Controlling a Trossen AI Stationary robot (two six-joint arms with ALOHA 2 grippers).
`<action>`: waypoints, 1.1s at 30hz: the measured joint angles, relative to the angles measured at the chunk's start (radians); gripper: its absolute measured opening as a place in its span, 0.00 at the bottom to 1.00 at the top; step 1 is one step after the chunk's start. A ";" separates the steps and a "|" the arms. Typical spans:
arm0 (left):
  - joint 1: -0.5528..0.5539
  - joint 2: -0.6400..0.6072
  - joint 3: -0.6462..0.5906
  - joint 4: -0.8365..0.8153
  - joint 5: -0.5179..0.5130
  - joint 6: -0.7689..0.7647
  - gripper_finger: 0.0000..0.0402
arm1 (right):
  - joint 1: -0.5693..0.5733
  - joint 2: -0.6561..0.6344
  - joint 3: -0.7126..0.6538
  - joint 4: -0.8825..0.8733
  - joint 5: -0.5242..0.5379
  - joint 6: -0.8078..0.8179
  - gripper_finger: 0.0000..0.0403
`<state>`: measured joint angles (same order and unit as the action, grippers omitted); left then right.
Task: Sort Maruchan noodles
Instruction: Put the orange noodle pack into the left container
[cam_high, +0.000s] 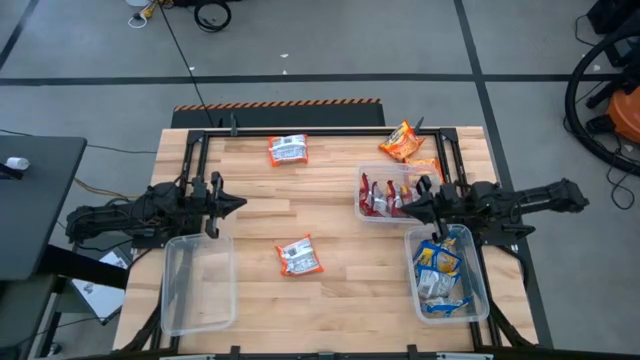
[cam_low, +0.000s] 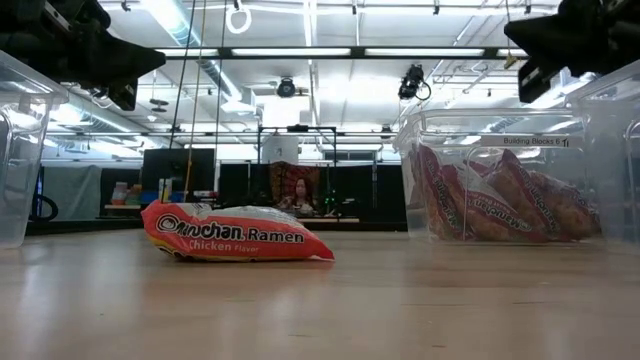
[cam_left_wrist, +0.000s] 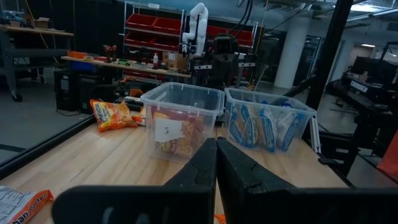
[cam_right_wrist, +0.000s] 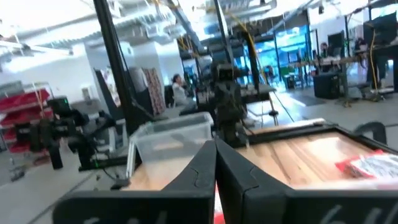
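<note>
While the left gripper (cam_high: 238, 203) waited closed and empty, the right gripper (cam_high: 408, 208), likewise closed and empty, hovered over the red-packet bin (cam_high: 362, 212).

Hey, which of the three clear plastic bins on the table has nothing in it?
The clear rectangular plastic bin beside the left arm. The other two, on the right arm's side, hold red packets and blue-and-yellow packets.

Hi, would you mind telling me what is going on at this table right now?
The robot is sorting ramen packets into clear bins. The red packets bin and the blue packets bin are partly filled; the third bin looks empty. Two packets lie loose mid-table and orange ones at the far edge. The right tool hovers shut over the red bin; the left tool waits shut, holding nothing.
</note>
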<state>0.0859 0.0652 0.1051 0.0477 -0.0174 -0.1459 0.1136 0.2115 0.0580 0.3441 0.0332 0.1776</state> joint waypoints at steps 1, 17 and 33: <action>0.000 0.000 0.000 0.000 0.000 0.000 0.03 | 0.000 -0.024 -0.002 -0.025 -0.002 -0.003 0.03; 0.000 0.000 0.000 0.000 0.000 0.000 0.03 | 0.008 -0.210 -0.004 -0.214 -0.067 0.013 0.02; 0.000 0.000 0.000 0.000 0.000 0.000 0.03 | 0.027 -0.196 -0.004 -0.206 -0.024 -0.017 0.06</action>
<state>0.0860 0.0654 0.1051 0.0479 -0.0175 -0.1459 0.1410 0.0158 0.0540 0.1383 0.0094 0.1607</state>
